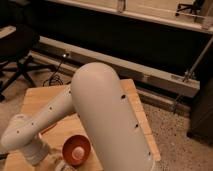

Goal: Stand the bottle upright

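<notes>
The bottle is not visible; my large white arm [107, 115] covers most of the wooden table [40, 97]. The arm's forearm runs down to the lower left, where its wrist [32, 147] sits low over the table's front left part. The gripper lies beyond the wrist, at the bottom edge, and is partly in view. A round orange-red bowl-like thing [76, 149] with a pale centre sits on the table just right of the wrist.
A thin orange strip [48, 130] peeks out beside the forearm. A black office chair [17, 47] stands at the left. A long metal rail [125, 67] and a dark wall run behind the table. Speckled floor [172, 132] lies to the right.
</notes>
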### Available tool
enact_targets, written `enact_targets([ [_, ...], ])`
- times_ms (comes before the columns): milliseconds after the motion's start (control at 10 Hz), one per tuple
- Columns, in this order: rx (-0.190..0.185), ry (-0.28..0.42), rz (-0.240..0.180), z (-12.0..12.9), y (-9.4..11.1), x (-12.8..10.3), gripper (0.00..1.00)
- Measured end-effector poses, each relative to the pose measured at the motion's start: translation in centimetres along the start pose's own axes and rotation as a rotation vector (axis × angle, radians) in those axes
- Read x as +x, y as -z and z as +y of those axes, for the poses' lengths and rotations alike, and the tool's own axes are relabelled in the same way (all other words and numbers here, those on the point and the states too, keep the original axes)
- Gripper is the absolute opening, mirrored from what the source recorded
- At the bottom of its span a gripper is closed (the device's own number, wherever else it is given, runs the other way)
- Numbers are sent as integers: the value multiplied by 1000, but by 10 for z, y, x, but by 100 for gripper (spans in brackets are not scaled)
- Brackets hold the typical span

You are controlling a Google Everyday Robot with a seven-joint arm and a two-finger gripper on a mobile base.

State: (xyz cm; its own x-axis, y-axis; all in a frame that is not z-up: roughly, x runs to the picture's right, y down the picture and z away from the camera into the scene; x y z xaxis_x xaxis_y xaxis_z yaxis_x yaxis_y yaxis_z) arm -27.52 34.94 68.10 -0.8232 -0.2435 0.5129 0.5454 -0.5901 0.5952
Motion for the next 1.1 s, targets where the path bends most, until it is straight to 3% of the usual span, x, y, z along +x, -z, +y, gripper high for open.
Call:
enact_targets([
  [500,26,-51,8,13,-14,2,80],
  [900,48,-41,15,13,-19,11,80],
  [1000,51,-38,17,14,-19,12,77],
  [1100,54,-39,18,15,-19,13,68],
])
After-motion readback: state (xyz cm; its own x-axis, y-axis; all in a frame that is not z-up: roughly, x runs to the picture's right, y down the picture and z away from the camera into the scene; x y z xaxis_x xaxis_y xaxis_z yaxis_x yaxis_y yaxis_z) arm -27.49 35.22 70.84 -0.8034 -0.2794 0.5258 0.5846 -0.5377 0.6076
